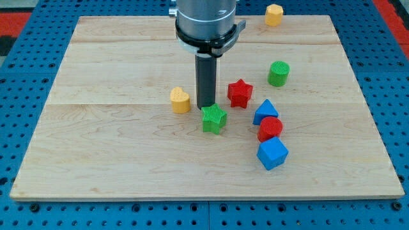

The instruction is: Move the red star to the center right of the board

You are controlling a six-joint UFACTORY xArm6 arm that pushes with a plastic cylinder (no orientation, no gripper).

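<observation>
The red star lies a little right of the board's middle. My tip comes down just left of it, with a clear gap between them, and stands right behind the green star, touching or nearly touching its top edge. A yellow heart-like block lies to the left of the tip.
A green cylinder stands up and right of the red star. A blue triangle, a red cylinder and a blue cube form a line below and right of it. A yellow block sits at the wooden board's top edge.
</observation>
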